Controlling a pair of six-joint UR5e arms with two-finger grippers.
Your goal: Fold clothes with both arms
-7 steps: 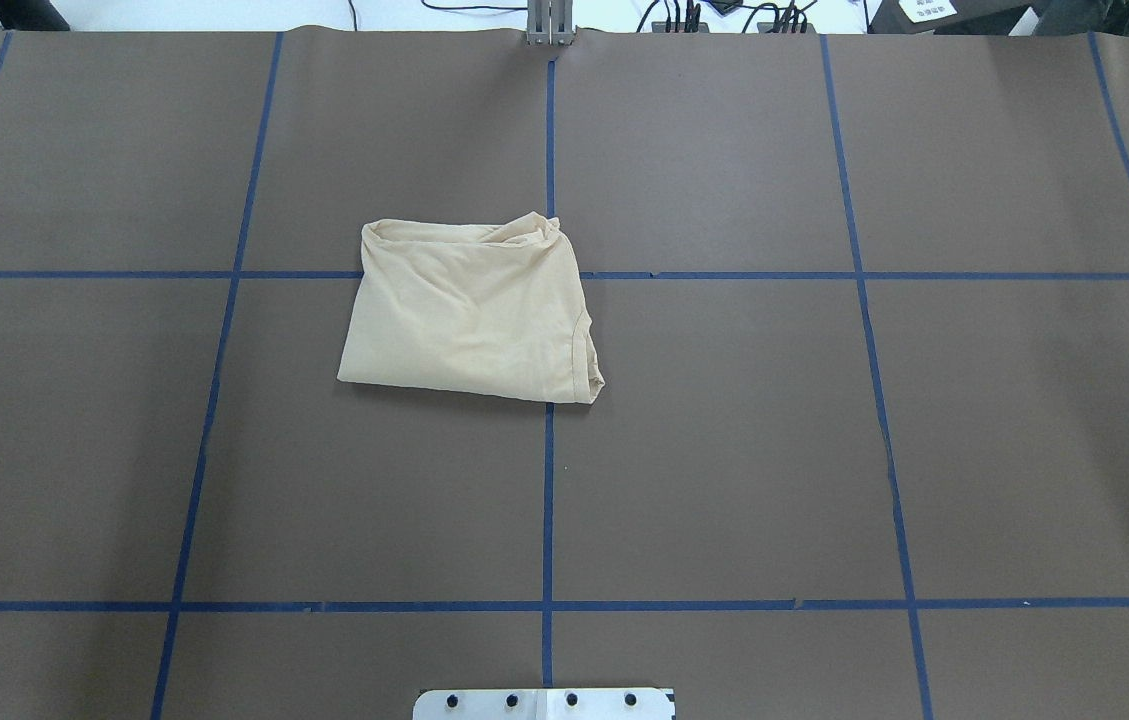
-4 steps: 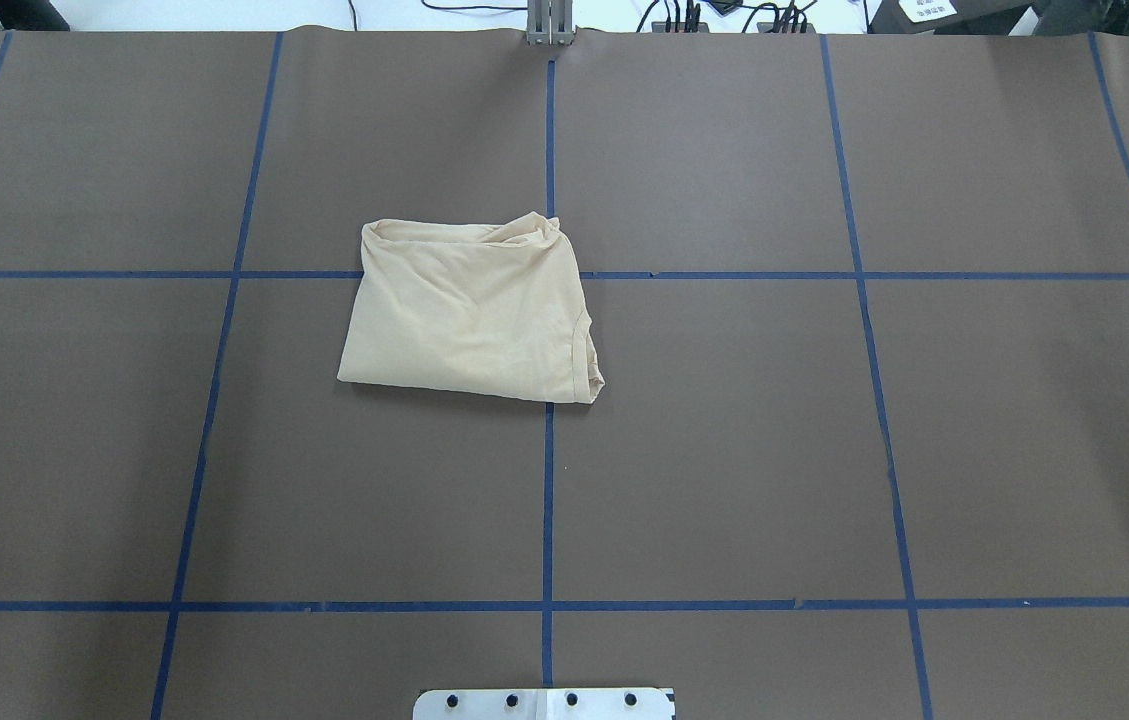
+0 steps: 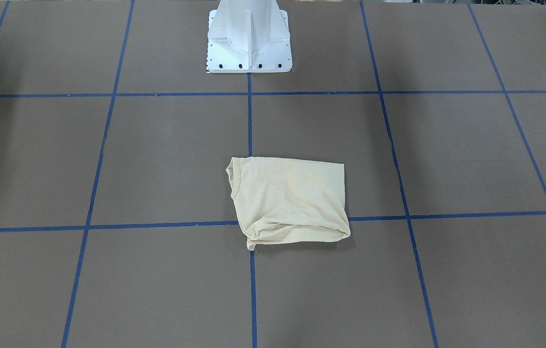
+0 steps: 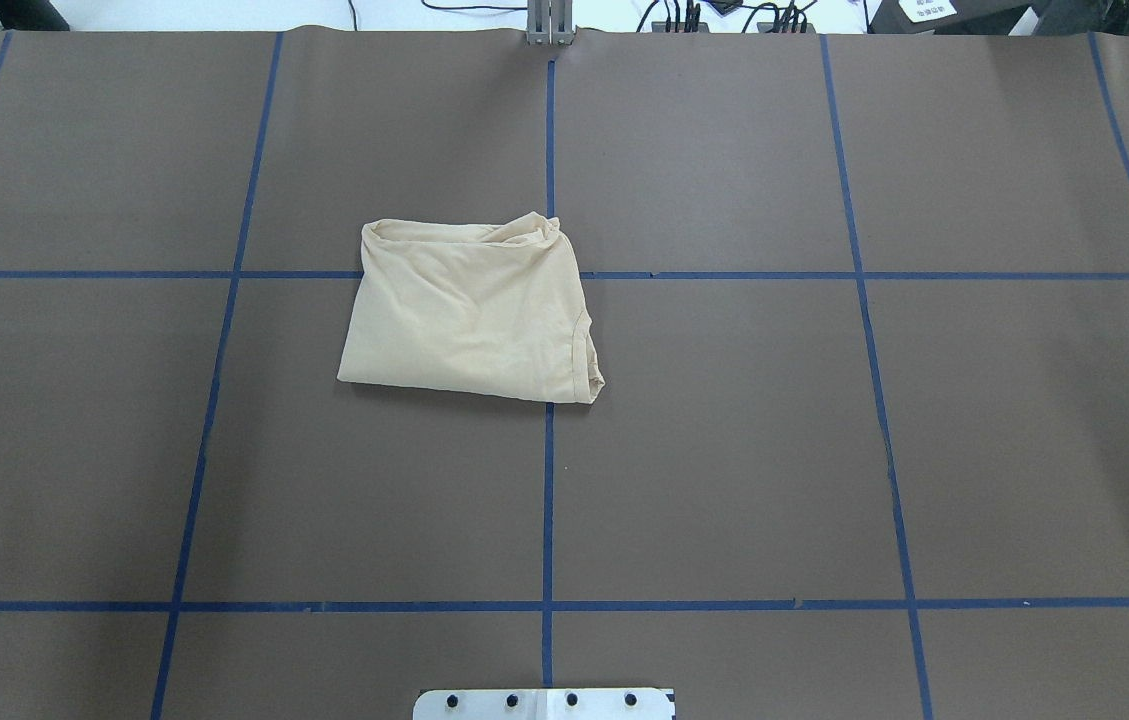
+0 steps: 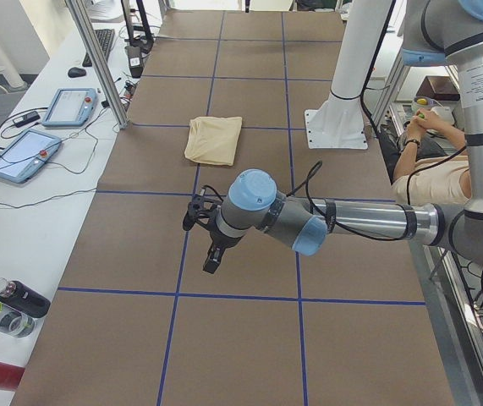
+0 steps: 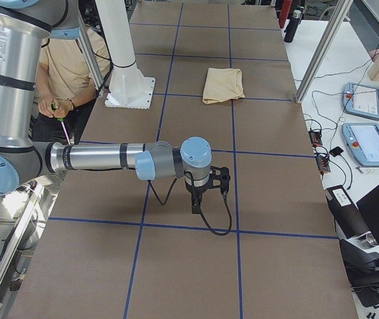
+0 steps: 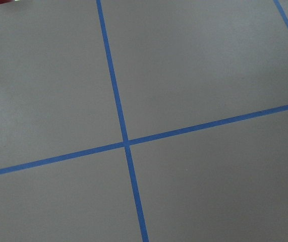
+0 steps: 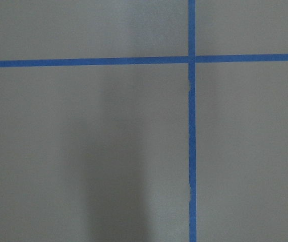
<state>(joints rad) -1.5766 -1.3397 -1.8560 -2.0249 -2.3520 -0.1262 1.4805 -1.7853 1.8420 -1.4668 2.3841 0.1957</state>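
The shirt (image 4: 469, 315) lies folded into a compact, slightly rumpled rectangle on the brown surface (image 4: 724, 450), just left of the centre line. It looks thin, limp and light, so it would likely sag unless pinched through all layers at two corners. The left pincer (image 5: 211, 260) and the right pincer (image 6: 196, 205) hang well apart from it, empty. Both are open.
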